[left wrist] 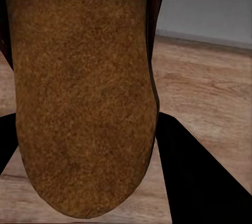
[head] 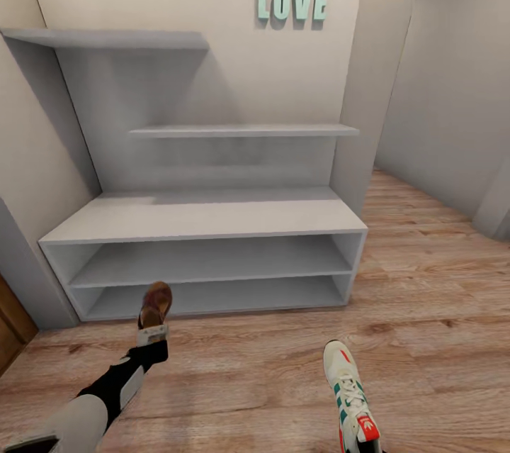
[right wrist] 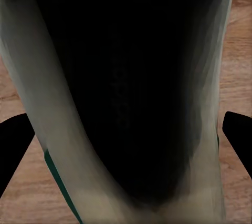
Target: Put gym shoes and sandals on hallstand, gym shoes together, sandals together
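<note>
Tool on my left arm (head: 151, 334) is clamped on one sandal (head: 155, 304), and honestly I can barely see the fingers, since the shoe covers them in the head view and my left wrist cam is mostly tan insole (left wrist: 79, 92) with two black finger shapes poking out at the sides (left wrist: 202, 182). Right tool is worse: it's cut off by the bottom edge of the head view, just below the heel of a gym shoe (head: 350, 393). The right wrist cam looks straight down into that sneaker's dark opening (right wrist: 123, 92), with a bit of green stripe and black fingertips either side (right wrist: 239, 132), so it's closed around the shoe. Only one sandal and one sneaker are visible to me. The sandal sits just in front of the hallstand (head: 205, 219), level with its bottom shelf near the left end, toe pointing at the rack, off the corridor floor (head: 425, 283). The sneaker is over the planks, well short of the rack, roughly in line with its right end. Both open shelf levels and the low top of the unit have room, and the floor stretches off to the right along the wall. My left arm reaches forward and slightly inward from bottom left, forearm black and white.
</note>
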### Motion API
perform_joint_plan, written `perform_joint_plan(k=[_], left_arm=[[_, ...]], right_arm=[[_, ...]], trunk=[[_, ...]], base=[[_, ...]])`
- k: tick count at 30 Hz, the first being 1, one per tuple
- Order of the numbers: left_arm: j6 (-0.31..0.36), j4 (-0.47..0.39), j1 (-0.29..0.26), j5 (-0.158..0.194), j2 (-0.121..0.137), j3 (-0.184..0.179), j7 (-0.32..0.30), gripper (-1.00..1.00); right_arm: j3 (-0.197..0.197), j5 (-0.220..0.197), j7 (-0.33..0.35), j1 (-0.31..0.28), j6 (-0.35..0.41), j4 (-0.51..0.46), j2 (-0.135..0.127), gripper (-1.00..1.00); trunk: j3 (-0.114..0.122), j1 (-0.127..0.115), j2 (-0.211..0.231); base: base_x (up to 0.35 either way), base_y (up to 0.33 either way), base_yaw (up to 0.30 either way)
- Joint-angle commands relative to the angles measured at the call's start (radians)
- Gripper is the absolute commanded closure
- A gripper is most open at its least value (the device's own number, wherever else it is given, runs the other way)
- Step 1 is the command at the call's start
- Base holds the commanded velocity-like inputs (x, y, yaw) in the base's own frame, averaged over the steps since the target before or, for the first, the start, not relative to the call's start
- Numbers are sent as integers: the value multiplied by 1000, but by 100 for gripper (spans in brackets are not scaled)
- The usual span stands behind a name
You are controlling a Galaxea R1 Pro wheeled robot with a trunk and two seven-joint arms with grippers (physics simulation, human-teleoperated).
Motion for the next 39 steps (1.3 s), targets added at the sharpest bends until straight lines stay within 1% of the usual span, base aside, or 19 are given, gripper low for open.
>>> perform_joint_plan(k=[1, 2, 4, 5, 7, 10, 11, 12, 16, 17, 20, 25, 35, 39], left_arm=[[17, 1, -8, 1, 0, 4, 8, 100], [47, 1, -21, 2, -1, 4, 36, 100], [74, 0, -33, 1, -1, 3, 63, 100], [95, -1, -43, 0, -2, 3, 87, 100], [112, -4, -54, -5, -3, 2, 104, 100], [136, -9, -74, -25, 1, -1, 122, 100], [152, -11, -86, -44, 5, -2, 129, 100], [174, -12, -95, -63, 14, -3, 132, 100], [210, -13, -102, -89, 36, -5, 129, 100], [213, -13, -102, -92, 41, -5, 128, 100], [217, -14, -100, -99, 64, -5, 126, 100], [214, -14, -93, -103, 80, -7, 125, 100], [213, -14, -93, -104, 84, -7, 125, 100], [212, -14, -92, -105, 87, -6, 126, 100]], right_arm=[[-9, 6, 7, -1, -3, 1, 0, 100], [-9, 6, 7, -1, -3, 1, 0, 100], [-9, 6, 7, -1, -3, 0, -1, 100], [-9, 6, 8, -1, -3, 0, -1, 100], [-9, 6, 8, -1, -3, 0, -3, 100], [-9, 6, 9, -1, -3, 0, -16, 100], [-10, 6, 9, -1, -3, -1, -26, 100], [-11, 6, 8, -1, -3, -1, -31, 100], [-11, 6, 9, -1, -3, -1, -36, 100], [-12, 6, 9, -1, -3, -1, -37, 100], [-12, 6, 9, -1, -3, -2, -38, 100], [-12, 6, 9, -1, -3, -2, -38, 100], [-12, 6, 8, -1, -3, -2, -38, 100], [-13, 6, 8, -1, -3, -2, -38, 100]], trunk=[[-1, 0, 0], [-1, 0, 0], [-1, 0, 0], [-1, 0, 0], [-1, 0, 0], [-1, 0, 0], [-1, 0, 0], [-1, 0, 0], [-1, 0, 0], [-1, 0, 0], [-1, 0, 0], [-1, 0, 0], [-1, 0, 0], [-1, 0, 0]], base=[[0, 0, 0], [0, 0, 0], [0, 0, 0], [0, 0, 0], [0, 0, 0], [0, 0, 0], [0, 0, 0], [0, 0, 0], [0, 0, 0], [0, 0, 0], [0, 0, 0], [0, 0, 0], [2, 0, 0], [145, 0, 0]])
